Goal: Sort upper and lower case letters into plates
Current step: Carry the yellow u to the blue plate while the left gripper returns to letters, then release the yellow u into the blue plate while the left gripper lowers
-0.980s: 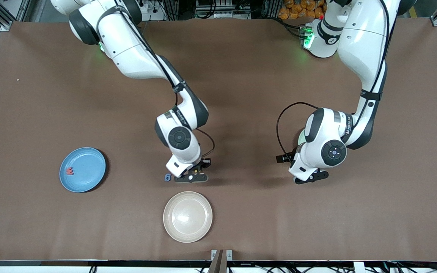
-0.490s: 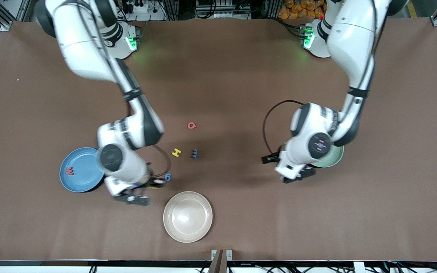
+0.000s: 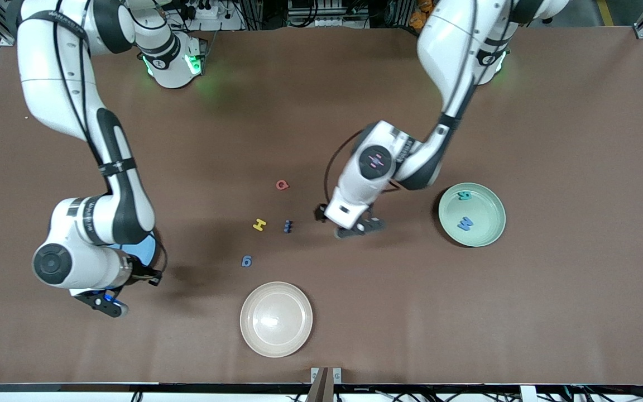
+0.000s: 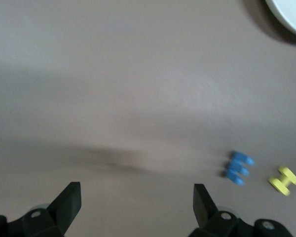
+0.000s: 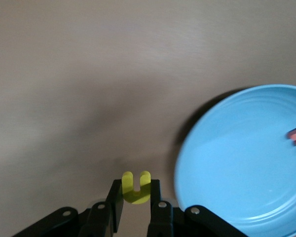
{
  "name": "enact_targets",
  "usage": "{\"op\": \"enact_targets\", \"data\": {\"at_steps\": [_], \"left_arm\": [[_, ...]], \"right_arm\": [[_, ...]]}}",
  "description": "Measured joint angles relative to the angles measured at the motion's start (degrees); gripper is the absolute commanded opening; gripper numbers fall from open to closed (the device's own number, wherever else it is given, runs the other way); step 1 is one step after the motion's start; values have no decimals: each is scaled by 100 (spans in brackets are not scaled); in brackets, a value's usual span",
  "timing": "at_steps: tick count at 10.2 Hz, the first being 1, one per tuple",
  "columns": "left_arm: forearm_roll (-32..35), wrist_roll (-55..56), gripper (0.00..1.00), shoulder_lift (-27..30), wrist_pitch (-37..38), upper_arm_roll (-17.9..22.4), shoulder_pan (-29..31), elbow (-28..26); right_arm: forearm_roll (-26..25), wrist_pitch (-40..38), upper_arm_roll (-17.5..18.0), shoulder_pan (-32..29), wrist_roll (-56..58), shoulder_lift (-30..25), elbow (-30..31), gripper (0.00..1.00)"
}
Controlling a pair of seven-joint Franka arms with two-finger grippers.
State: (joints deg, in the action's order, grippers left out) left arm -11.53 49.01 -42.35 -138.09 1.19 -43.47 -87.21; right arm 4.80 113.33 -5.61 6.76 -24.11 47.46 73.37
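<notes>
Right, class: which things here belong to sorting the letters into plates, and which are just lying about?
Belongs to the job: blue plate; mint plate; yellow letter held in the right gripper; loose on the table, red Q, yellow H, blue 6, dark blue letter.
Just lying about: cream plate.

Bare tabletop point(image 3: 355, 312) around cream plate point(image 3: 276, 319); nearest obstacle: blue "6" letter point(image 3: 246, 261) (farther from front camera).
</notes>
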Motion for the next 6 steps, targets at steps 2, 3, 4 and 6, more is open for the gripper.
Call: {"op": "enact_targets", "data": {"at_steps": [2,3,4,6], "left_arm": [[1088,687,100,-67,5,98,-555,23],[1673,882,100,-79,111,104,-811,25],[2127,953,100,-92,225,111,-1069,26],[2529,916,100,-103,290,120,-1418,29]], "right_arm": [[-271,2,-59,-136,376,3,200,0],[-476,28,-65,-133,445,-2,288,0],[-675,80,-64,-123,468,-9,370,0],[-812,119,-65,-123,596,-27,472,43]]}}
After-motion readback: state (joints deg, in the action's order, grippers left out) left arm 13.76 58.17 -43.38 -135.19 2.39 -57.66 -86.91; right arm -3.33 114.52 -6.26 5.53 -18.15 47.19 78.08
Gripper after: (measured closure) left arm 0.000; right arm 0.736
